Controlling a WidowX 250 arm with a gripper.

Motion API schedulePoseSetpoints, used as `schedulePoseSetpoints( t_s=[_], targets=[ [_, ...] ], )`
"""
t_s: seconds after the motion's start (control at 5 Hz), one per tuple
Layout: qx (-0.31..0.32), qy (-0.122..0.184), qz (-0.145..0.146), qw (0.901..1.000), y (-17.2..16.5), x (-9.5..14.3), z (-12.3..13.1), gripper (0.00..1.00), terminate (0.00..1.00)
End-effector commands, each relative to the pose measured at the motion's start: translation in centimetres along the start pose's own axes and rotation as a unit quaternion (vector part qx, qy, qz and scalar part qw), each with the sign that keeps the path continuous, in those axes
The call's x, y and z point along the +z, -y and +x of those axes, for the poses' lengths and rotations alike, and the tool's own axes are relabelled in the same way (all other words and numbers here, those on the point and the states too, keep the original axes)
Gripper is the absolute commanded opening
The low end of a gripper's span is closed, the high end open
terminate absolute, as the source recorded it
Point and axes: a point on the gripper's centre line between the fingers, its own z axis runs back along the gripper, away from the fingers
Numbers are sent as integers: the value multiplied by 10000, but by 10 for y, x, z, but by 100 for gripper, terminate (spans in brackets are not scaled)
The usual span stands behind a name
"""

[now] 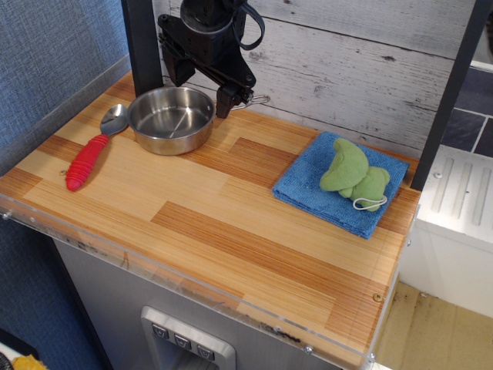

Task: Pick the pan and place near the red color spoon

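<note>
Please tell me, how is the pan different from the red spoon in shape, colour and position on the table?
The pan is a round, deep bowl shape, all shiny steel; the red spoon is long and narrow, with a thick red handle and only its bowl in metal. The pan stands upright and is wider; the spoon lies flat, slanting toward the table's front left. The pan is nearer the back wall. Both rest on the wooden table, side by side, and neither is held.
</note>
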Motion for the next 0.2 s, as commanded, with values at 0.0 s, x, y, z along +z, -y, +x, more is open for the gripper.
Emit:
schedulePoseSetpoints(
  t_s=[0.0],
  targets=[
    [85,226,98,9997,-10,16,4,100,100]
  ],
)
